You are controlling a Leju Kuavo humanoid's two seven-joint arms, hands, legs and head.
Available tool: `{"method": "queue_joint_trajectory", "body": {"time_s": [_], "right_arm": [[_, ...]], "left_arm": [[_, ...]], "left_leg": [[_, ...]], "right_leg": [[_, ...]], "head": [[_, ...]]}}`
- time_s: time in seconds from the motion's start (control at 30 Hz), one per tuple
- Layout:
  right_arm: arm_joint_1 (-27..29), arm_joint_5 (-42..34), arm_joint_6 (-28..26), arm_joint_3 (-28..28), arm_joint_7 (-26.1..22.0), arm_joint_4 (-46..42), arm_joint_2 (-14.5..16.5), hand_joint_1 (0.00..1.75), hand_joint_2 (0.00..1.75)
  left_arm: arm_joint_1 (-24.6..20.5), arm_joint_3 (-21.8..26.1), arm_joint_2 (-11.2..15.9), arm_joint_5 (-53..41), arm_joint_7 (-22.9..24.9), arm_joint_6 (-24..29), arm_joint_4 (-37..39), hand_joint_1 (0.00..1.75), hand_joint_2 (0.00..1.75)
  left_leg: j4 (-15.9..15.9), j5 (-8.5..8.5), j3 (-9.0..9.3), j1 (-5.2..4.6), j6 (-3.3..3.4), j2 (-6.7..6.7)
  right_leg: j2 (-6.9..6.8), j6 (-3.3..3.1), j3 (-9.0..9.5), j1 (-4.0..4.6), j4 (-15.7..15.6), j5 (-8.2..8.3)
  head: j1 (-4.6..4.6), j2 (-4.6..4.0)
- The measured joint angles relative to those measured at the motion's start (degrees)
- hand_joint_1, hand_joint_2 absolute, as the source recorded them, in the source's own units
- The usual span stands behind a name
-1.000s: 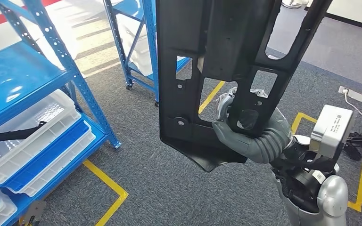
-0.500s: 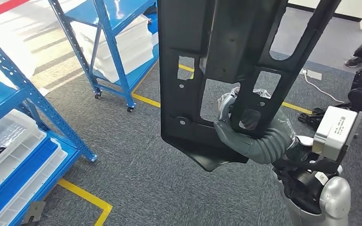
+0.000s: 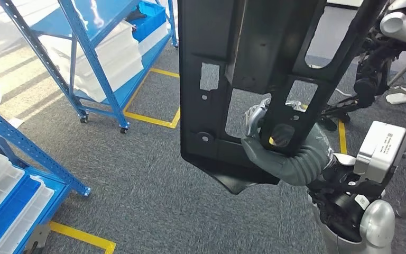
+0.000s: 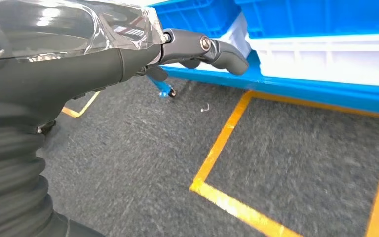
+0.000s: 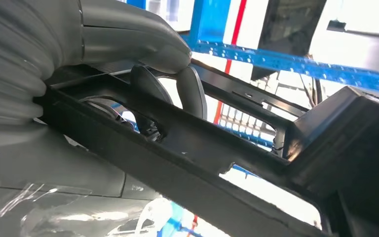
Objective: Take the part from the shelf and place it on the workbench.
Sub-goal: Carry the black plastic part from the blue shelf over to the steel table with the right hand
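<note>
- I can read no writing; the label on the white box (image 3: 381, 146) at my right wrist is too small to make out.
- Blue shelving (image 3: 92, 50) with white bins (image 3: 117, 58) stands on grey carpet (image 3: 137, 180) marked with yellow tape (image 3: 150, 117).
- The right robot hand (image 3: 275, 151) is clamped on the black part (image 3: 232, 58), held upright in front of my head camera, blocking much of the view.
- The left robot hand (image 4: 128, 54) holds nothing, fingers (image 4: 212, 48) loosely extended above the carpet.

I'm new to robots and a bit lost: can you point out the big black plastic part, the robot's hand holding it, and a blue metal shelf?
Big black plastic part (image 3: 211, 53), head view, flat upper panel.
Right hand (image 3: 261, 151), head view, grey palm.
Blue metal shelf (image 3: 92, 58), head view, upright post.
</note>
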Motion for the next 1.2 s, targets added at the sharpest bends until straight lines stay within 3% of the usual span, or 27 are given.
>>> {"method": "queue_joint_trajectory", "body": {"time_s": [0.07, 0.13, 0.23, 0.3, 0.33, 0.37, 0.43, 0.47, 0.5, 0.57, 0.63, 0.7, 0.77, 0.8, 0.83, 0.87, 0.93, 1.0, 1.03, 1.1, 1.13, 1.2], "right_arm": [[-0.08, -0.08, 0.05, -0.04, -0.01, -0.08, -0.02, 1.75, 1.75], [-0.3, -0.15, 0.14, -0.11, -0.01, -0.14, -0.03, 1.75, 1.75], [-0.57, -0.28, 0.17, -0.14, -0.01, -0.15, 0.06, 1.75, 1.75], [-0.52, -0.34, 0.19, -0.13, 0.0, -0.14, 0.13, 1.75, 1.75], [-0.5, -0.34, 0.19, -0.13, 0.01, -0.14, 0.13, 1.75, 1.75], [-0.5, -0.36, 0.2, -0.13, 0.01, -0.13, 0.13, 1.75, 1.75], [-0.54, -0.39, 0.2, -0.14, -0.01, -0.13, 0.13, 1.75, 1.75], [-0.56, -0.4, 0.2, -0.14, -0.01, -0.13, 0.13, 1.75, 1.75], [-0.57, -0.41, 0.2, -0.14, -0.01, -0.13, 0.13, 1.75, 1.75], [-0.52, -0.44, 0.18, -0.18, -0.01, -0.13, 0.1, 1.75, 1.75], [-0.47, -0.45, 0.15, -0.26, -0.01, -0.13, 0.02, 1.75, 1.75], [-0.43, -0.45, 0.14, -0.31, -0.01, -0.13, -0.04, 1.75, 1.75], [-0.26, -0.45, 0.13, -0.31, -0.01, -0.13, -0.04, 1.75, 1.75], [-0.16, -0.45, 0.12, -0.31, -0.01, -0.13, -0.04, 1.75, 1.75], [-0.09, -0.45, 0.11, -0.31, 0.0, -0.13, -0.04, 1.75, 1.75], [-0.06, -0.46, 0.11, -0.31, 0.01, -0.13, -0.04, 1.75, 1.75], [-0.13, -0.46, 0.11, -0.32, 0.03, -0.14, -0.04, 1.75, 1.75], [-0.25, -0.47, 0.11, -0.33, 0.03, -0.15, -0.04, 1.75, 1.75], [-0.33, -0.48, 0.11, -0.34, 0.03, -0.16, -0.05, 1.75, 1.75], [-0.44, -0.48, 0.11, -0.35, 0.04, -0.23, -0.09, 1.75, 1.75], [-0.55, -0.48, 0.12, -0.36, 0.04, -0.31, -0.1, 1.75, 1.75], [-0.7, -0.48, 0.13, -0.37, 0.06, -0.44, -0.06, 1.75, 1.75]], "left_arm": [[-0.02, 0.06, -0.02, 0.44, 0.23, -0.19, 0.0, 0.0, 1.75], [-0.05, 0.09, -0.05, 0.65, 0.41, -0.31, 0.0, 0.0, 1.75], [0.07, 0.25, 0.07, 0.86, 0.67, -0.38, 0.0, 0.0, 1.75], [0.16, 0.36, 0.15, 0.96, 0.87, -0.39, 0.0, 0.0, 1.75], [0.15, 0.38, 0.16, 0.99, 0.91, -0.39, 0.0, 0.0, 1.75], [0.12, 0.39, 0.19, 0.99, 0.92, -0.4, 0.0, 0.0, 1.75], [-0.01, 0.43, 0.26, 0.99, 0.93, -0.4, 0.0, 0.0, 1.75], [-0.03, 0.45, 0.3, 1.0, 0.94, -0.41, 0.0, 0.0, 1.75], [-0.03, 0.48, 0.3, 1.01, 0.96, -0.42, 0.0, 0.0, 1.75], [-0.01, 0.52, 0.26, 1.0, 0.99, -0.46, 0.0, 0.0, 1.75], [-0.23, 0.67, 0.28, 0.98, 1.03, -0.5, 0.0, 0.0, 1.75], [-0.29, 0.93, 0.35, 0.97, 1.08, -0.53, 0.0, 0.0, 1.75], [-0.04, 1.22, 0.37, 0.98, 1.22, -0.53, 0.0, 0.0, 1.75], [0.02, 1.33, 0.38, 0.98, 1.32, -0.53, 0.0, 0.0, 1.75], [0.03, 1.4, 0.39, 0.98, 1.4, -0.53, 0.0, 0.0, 1.75], [0.01, 1.43, 0.39, 0.98, 1.45, -0.53, 0.0, 0.0, 1.75], [0.0, 1.43, 0.38, 0.98, 1.49, -0.53, 0.0, 0.0, 1.75], [-0.1, 1.45, 0.37, 0.99, 1.49, -0.51, 0.0, 0.0, 1.75], [-0.15, 1.46, 0.33, 1.0, 1.5, -0.51, 0.01, 0.0, 1.75], [-0.29, 1.47, 0.22, 1.0, 1.52, -0.51, 0.02, 0.0, 1.75], [-0.32, 1.46, 0.14, 0.99, 1.54, -0.51, 0.02, 0.0, 1.75], [-0.25, 1.49, 0.12, 0.96, 1.56, -0.5, 0.01, 0.0, 1.75]], "left_leg": [[-0.03, -0.09, -0.03, 0.12, -0.57, 0.85], [1.65, -1.67, -0.7, 0.4, -0.96, -0.17], [12.1, -7.48, -4.99, 0.4, -1.17, -3.14], [16.8, -8.88, -6.93, 0.27, -1.32, -3.61], [15.67, -7.96, -6.25, 0.27, -1.31, -3.7], [12.41, -6.33, -4.5, 0.32, -1.26, -4.01], [4.03, -3.16, -0.16, 0.43, -1.02, -6.31], [1.44, -2.28, 1.1, 0.44, -0.82, -7.22], [0.21, -1.86, 1.63, 0.35, -0.57, -7.78], [0.03, -1.26, 1.43, 0.13, 0.16, -6.7], [-0.12, -0.48, 1.07, 0.1, 1.07, -5.47], [-0.21, 0.21, 0.45, 0.04, 1.76, -4.18], [-0.18, 0.68, -0.27, -0.17, 1.97, -2.77], [-0.16, 0.9, -0.64, -0.23, 1.95, -2.04], [-0.15, 1.1, -0.97, -0.26, 1.88, -1.34], [-0.15, 1.27, -1.21, -0.27, 1.77, -0.69], [-0.14, 1.51, -1.41, -0.32, 1.47, 0.54], [-0.18, 1.78, -1.37, -0.35, 0.98, 1.61], [-0.23, 1.95, -1.35, -0.31, 0.67, 2.16], [-0.22, 2.03, -1.35, -0.11, 0.02, 2.65], [0.48, 1.29, -1.66, 0.01, -0.28, 1.83], [5.25, -2.33, -3.52, 0.14, -0.63, -1.13]], "right_leg": [[1.09, -0.6, -0.21, 0.33, -0.27, 0.39], [2.0, -1.41, -0.27, 0.16, -0.76, 0.91], [3.45, -2.25, -0.59, -0.03, -0.97, 1.48], [4.71, -2.34, -0.99, -0.02, -0.95, 1.87], [5.41, -2.27, -1.2, -0.02, -0.94, 2.13], [6.13, -2.12, -1.42, -0.05, -0.92, 2.39], [7.52, -1.63, -1.9, -0.03, -0.73, 2.9], [8.12, -1.35, -2.15, 0.03, -0.64, 3.18], [8.65, -1.09, -2.36, 0.09, -0.61, 3.49], [9.61, -0.55, -2.64, 0.06, -0.82, 4.18], [8.18, 0.0, -3.37, 0.04, 0.47, 2.9], [5.09, 0.55, -5.46, -0.09, 6.38, -1.69], [3.61, 1.02, -7.85, -0.55, 14.47, -6.2], [3.37, 1.16, -8.08, -0.78, 16.62, -7.09], [3.19, 1.24, -7.19, -0.95, 16.55, -6.99], [2.86, 1.25, -5.03, -1.04, 13.96, -6.01], [0.94, 1.08, 1.08, -0.79, 5.1, -3.93], [-0.69, 0.48, 4.4, -0.04, -0.39, -3.05], [-0.68, 0.16, 4.48, 0.38, -1.0, -3.07], [0.43, -0.64, 4.14, 0.42, -1.46, -2.4], [1.04, -1.05, 3.95, 0.28, -1.77, -1.97], [2.11, -1.85, 3.46, -0.08, -2.27, -1.01]], "head": [[-0.01, 0.0], [-0.03, 0.0], [-0.09, 0.0], [-0.11, 0.0], [-0.11, 0.0], [-0.11, 0.0], [-0.12, 0.0], [-0.1, 0.0], [-0.08, 0.0], [-0.03, 0.0], [0.08, 0.0], [0.27, 0.0], [0.36, 0.0], [0.36, 0.0], [0.37, 0.0], [0.38, 0.0], [0.39, 0.0], [0.31, 0.0], [0.28, 0.0], [0.29, 0.0], [0.27, 0.0], [0.24, 0.0]]}}
